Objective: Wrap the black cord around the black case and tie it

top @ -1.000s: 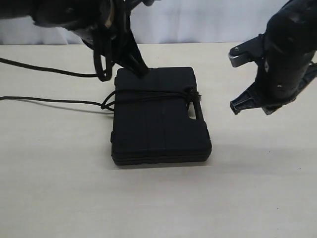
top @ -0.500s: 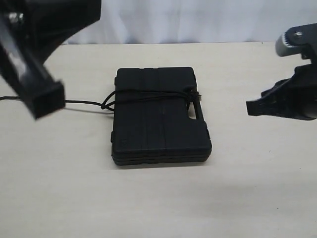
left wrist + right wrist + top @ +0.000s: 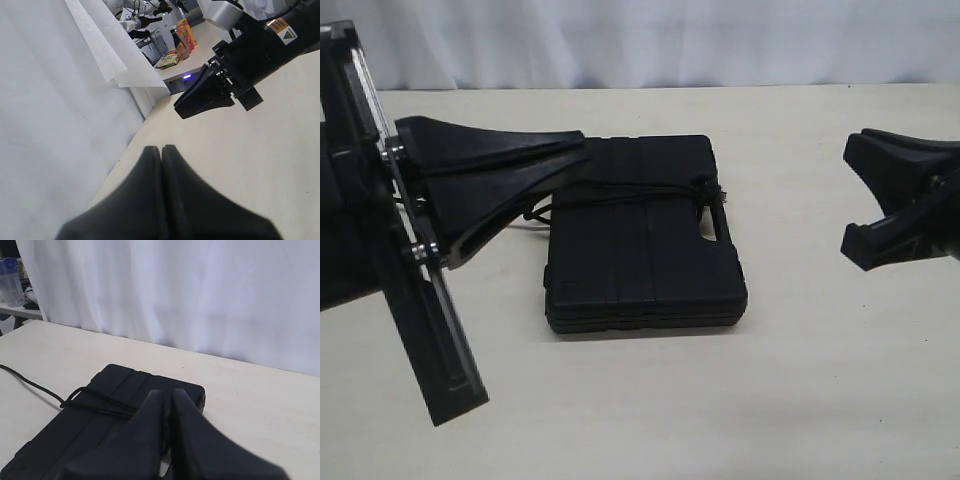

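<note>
The case (image 3: 640,250) lies flat and closed on the table (image 3: 820,380), so whatever it holds is hidden. In the exterior view its long axis runs from the far edge toward the camera, with the handle slot (image 3: 710,225) along its right edge. The cord (image 3: 630,192) crosses the case the short way, over its far half, in a few strands, and bunches in a knot at the slot's far end. Only the right wrist view shows the cord's loose end trailing off the case across the table. In the exterior view the left gripper (image 3: 161,148) covers that side, its tip overlapping the case's far left corner. The left wrist view misses the case and shows the right gripper (image 3: 166,392) over the table instead. Both grippers have their fingers pressed together and hold nothing; the right one stands well apart from the case's right edge
</note>
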